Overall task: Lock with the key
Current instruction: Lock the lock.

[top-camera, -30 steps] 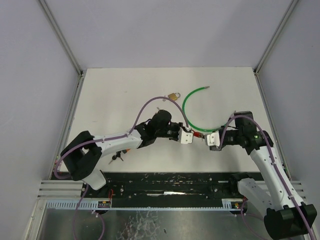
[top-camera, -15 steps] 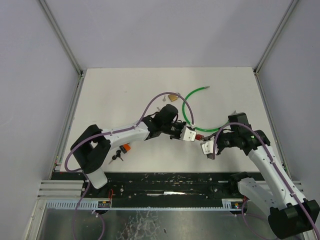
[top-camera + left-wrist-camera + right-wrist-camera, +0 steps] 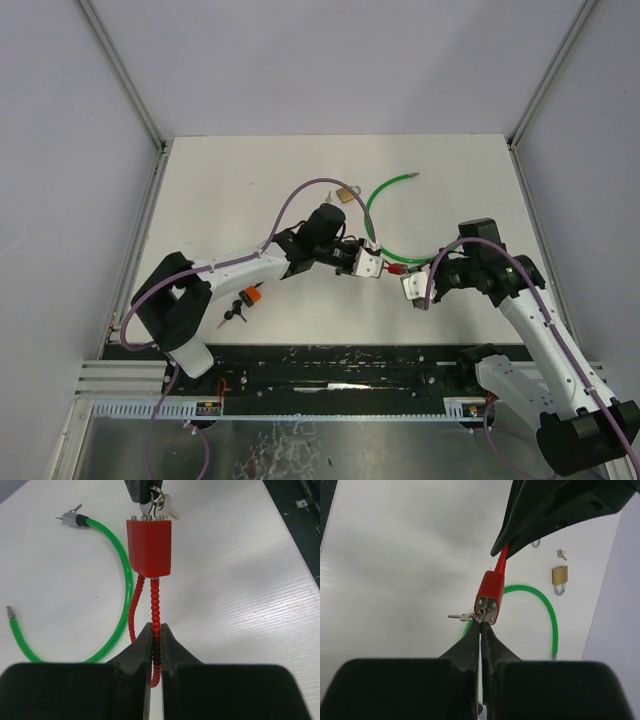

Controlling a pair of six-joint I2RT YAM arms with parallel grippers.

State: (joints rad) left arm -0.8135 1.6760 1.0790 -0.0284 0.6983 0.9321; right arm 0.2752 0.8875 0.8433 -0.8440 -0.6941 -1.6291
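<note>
Seen from above, a white table (image 3: pixel 230 190) is walled in by pale panels, and two arms reach in from its near edge to meet just right of centre. The left gripper (image 3: pixel 370 266) and right gripper (image 3: pixel 410 288) sit tip to tip, with the red cable lock (image 3: pixel 393 268) lifted between them. Behind them a green cable (image 3: pixel 372 212) lies in an open arc on the table. A brass padlock (image 3: pixel 345 193) lies just left of its curve. A small orange and black object (image 3: pixel 247 297) lies near the left arm's base.

On the left wrist camera, the left gripper (image 3: pixel 156 630) has its fingers pressed together on one strand of the lock's red ribbed cable (image 3: pixel 156 605). The cable's two strands run up into the lock's square red body (image 3: pixel 150 547). At the top, dark fingers of the other arm pinch the key (image 3: pixel 146 507) at the body's far face. A spare key (image 3: pixel 167 507) hangs on the same ring. The green cable (image 3: pixel 122 570) curves across the table to the left.

On the right wrist camera, the right gripper (image 3: pixel 481 630) has its fingers closed to a thin line on the key (image 3: pixel 481 616) at the near end face of the red body (image 3: pixel 489 597). The spare key (image 3: pixel 460 616) sticks out to the left. The body tilts up towards the left gripper's dark fingers (image 3: pixel 520 535), which hold the cable above it. Beyond lie the green cable (image 3: pixel 547 605), the brass padlock (image 3: pixel 560 575) and small keys (image 3: pixel 561 555).
</note>
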